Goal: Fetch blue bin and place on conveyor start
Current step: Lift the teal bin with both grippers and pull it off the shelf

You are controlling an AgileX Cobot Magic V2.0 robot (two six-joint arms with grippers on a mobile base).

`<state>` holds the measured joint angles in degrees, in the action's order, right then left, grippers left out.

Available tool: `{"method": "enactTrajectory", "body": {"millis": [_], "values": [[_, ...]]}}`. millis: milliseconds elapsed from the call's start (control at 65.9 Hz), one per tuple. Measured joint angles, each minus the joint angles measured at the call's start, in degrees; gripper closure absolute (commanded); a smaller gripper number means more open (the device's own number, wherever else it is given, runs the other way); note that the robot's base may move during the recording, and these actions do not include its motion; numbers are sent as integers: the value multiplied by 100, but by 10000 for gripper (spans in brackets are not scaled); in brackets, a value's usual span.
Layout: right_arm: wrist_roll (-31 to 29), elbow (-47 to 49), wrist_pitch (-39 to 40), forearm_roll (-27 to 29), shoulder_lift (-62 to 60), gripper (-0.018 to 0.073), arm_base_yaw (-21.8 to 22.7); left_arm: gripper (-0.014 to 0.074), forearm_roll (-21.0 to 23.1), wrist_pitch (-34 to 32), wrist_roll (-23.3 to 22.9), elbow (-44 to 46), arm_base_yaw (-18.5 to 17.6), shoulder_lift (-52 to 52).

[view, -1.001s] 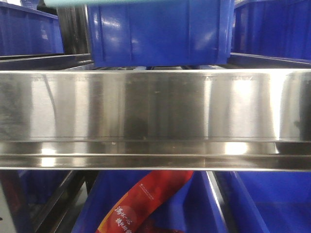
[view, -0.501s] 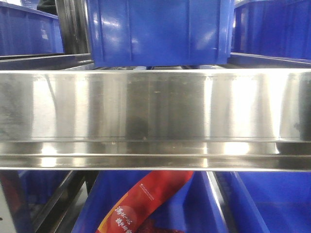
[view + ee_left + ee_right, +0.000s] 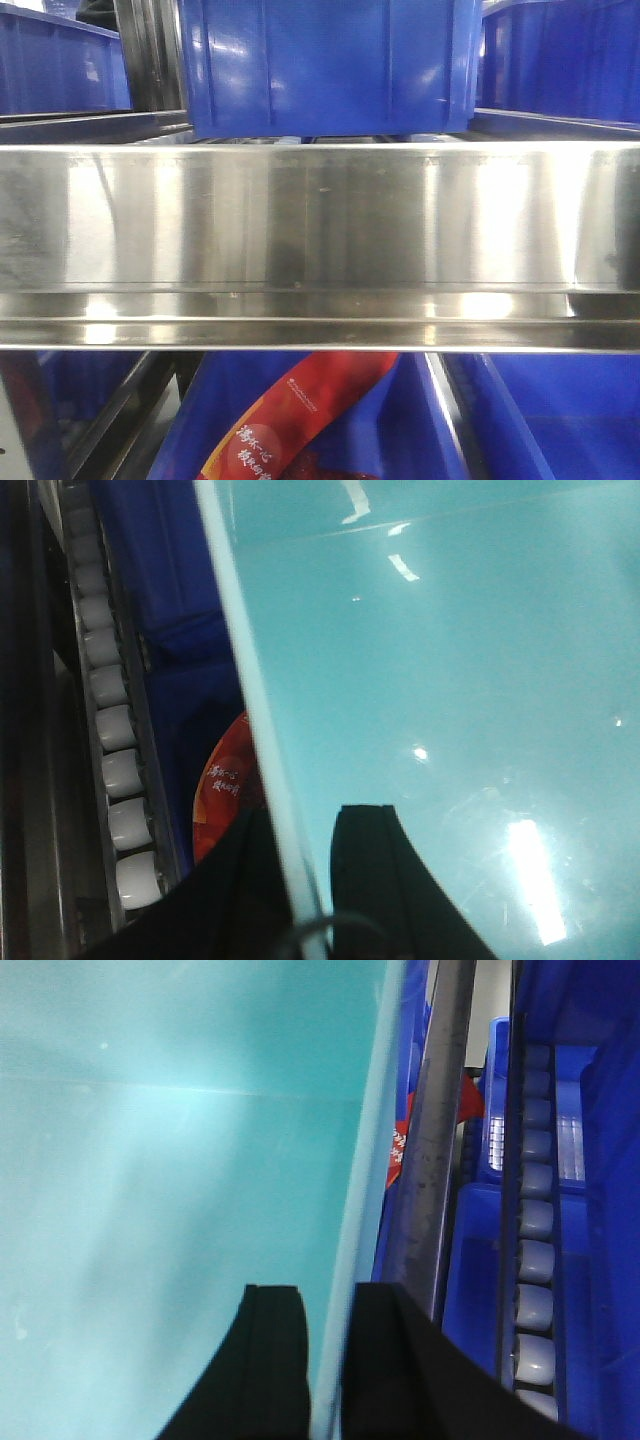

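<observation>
Front-facing: steel rail [image 3: 320, 220], dk-blue bins [image 3: 320, 65] | L end effector [image 3: 308, 818], R end effector [image 3: 325, 1298] grip blue bin [image 3: 450, 680] rim

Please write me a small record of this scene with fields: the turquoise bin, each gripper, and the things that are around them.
blue bin: pale turquoise, smooth, nothing seen inside
left gripper: closed on the bin's rim, one finger on each side
right gripper: closed on the bin's rim in the same way
steel shelf rail: spans the front view
dark blue bins: above and below the rail
red packet: in a lower dark blue bin
roller track: beside the dark bins
conveyor start: not in view
</observation>
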<state>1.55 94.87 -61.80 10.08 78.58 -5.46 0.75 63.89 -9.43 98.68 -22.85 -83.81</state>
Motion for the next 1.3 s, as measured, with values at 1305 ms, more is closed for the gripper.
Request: {"method": "enactTrajectory", "body": {"millis": [1305], "values": [[0, 0, 0, 9, 0, 711, 0, 707, 0, 0, -1, 0, 0, 0]]}}
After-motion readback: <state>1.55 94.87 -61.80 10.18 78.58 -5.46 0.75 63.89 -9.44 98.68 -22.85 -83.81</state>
